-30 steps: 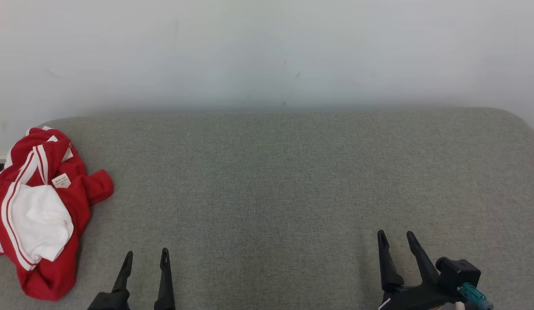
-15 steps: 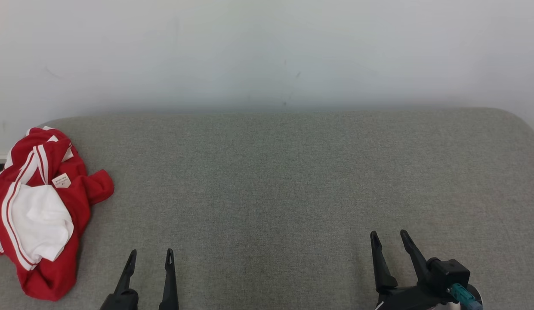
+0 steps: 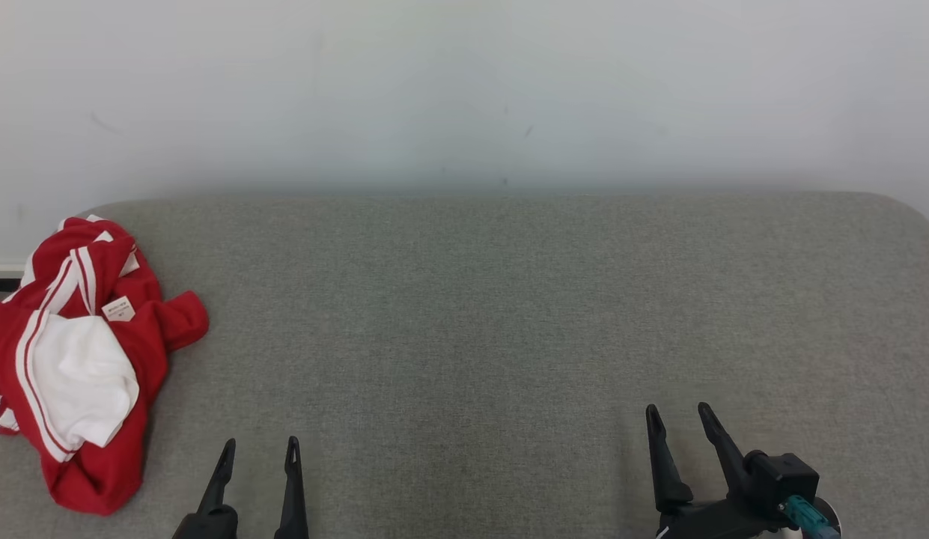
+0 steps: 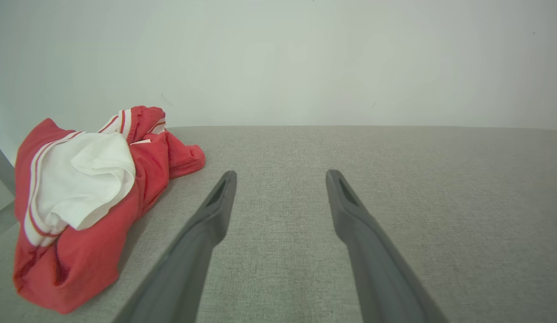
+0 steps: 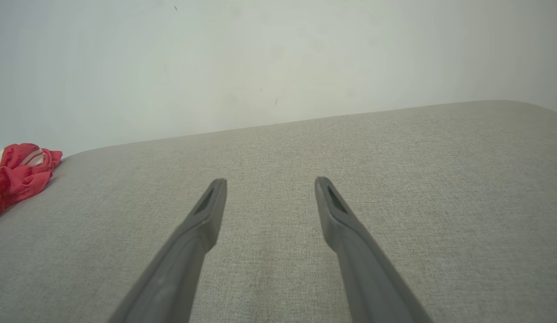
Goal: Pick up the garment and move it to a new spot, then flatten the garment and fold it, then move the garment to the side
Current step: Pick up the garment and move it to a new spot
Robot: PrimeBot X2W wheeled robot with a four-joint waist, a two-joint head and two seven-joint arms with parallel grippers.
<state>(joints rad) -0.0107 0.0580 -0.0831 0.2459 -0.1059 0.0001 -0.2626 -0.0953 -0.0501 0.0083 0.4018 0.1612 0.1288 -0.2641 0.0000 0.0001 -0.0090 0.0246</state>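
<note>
Garment (image 3: 82, 359): crumpled red and white heap at far left of grey table (image 3: 471, 314), lying free; small label (image 3: 119, 308) readable as a patch in head view, height of heap clearer in left wrist view.
Left claw (image 3: 260, 443): released, fingers apart, empty; near garment, not touching.
Right claw (image 3: 677, 409): released, empty, well apart from garment; teal plug (image 3: 805, 515) on its body in head view.

Both apart: left fingers (image 3: 290, 479), right fingers (image 3: 661, 460).
</note>
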